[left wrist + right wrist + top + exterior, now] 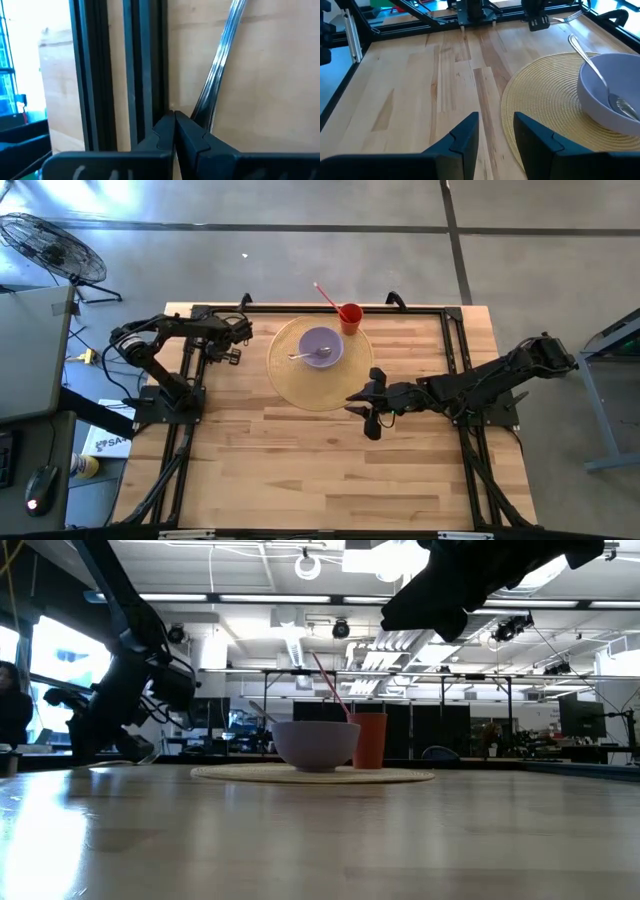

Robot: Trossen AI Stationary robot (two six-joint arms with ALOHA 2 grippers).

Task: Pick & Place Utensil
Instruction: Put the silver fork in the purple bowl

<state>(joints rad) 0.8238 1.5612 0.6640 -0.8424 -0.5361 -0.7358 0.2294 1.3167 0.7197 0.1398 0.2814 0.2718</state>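
Observation:
A metal fork (225,55) lies on the wood near the table's far left corner; its tines (573,16) show in the right wrist view. My left gripper (174,118) (240,343) is shut, low over the table, with its tips beside the fork's handle end. A purple bowl (320,347) with a spoon (590,60) leaning in it sits on a round woven placemat (300,387). My right gripper (496,120) (358,402) is open. It hovers above the placemat's near right edge and holds nothing. My left gripper has its shut fingers (192,135) right beside the near end of the fork's handle (202,112), which runs away from them along the table. Whether they touch the handle, I cannot tell.
An orange cup (350,317) with a red straw stands at the placemat's far edge. A black frame rail (145,65) runs next to the fork, and rails border the left, far and right sides. Bare wood (300,470) fills the near half of the table.

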